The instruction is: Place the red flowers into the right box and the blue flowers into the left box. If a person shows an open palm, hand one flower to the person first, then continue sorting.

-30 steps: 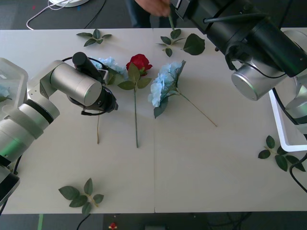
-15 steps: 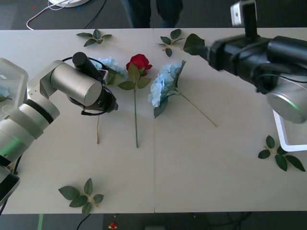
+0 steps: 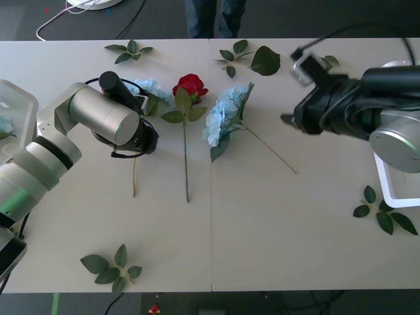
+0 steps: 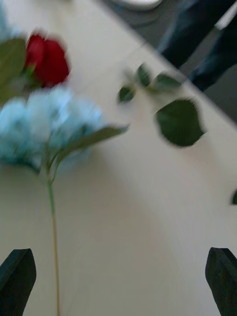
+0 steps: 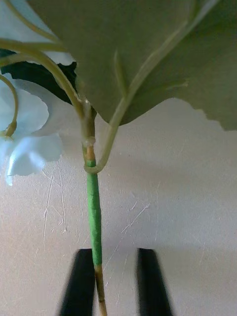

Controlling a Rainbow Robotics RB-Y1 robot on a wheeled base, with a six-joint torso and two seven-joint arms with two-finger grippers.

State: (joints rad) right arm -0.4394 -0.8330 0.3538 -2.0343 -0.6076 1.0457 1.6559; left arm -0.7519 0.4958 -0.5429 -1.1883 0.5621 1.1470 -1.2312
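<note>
A red flower [image 3: 190,85] lies at the table's middle back, its stem pointing toward me. Beside it on the right lies a blue flower [image 3: 223,115]. Another blue flower [image 3: 149,86] lies under my left arm. My left gripper [image 5: 116,284] straddles this flower's stem [image 5: 94,222] with black fingers [image 5: 79,284] close together, a gap left on one side. My right gripper [image 3: 289,120] hovers right of the middle blue flower [image 4: 54,128], open and empty. The left box [image 3: 14,98] holds a blue flower. A corner of the right box [image 3: 386,180] shows at the right edge.
Loose leaf sprigs lie at the back left [image 3: 128,51], the back middle [image 3: 236,54], the front left [image 3: 111,266] and the right [image 3: 384,213]. A large single leaf [image 3: 266,60] lies at the back. A person's legs [image 3: 210,16] stand beyond the far edge.
My right arm has drawn back from the far edge, where a hand held a green stem at its gripper, and swung down over the table's right side, empty. The left arm has not moved.
</note>
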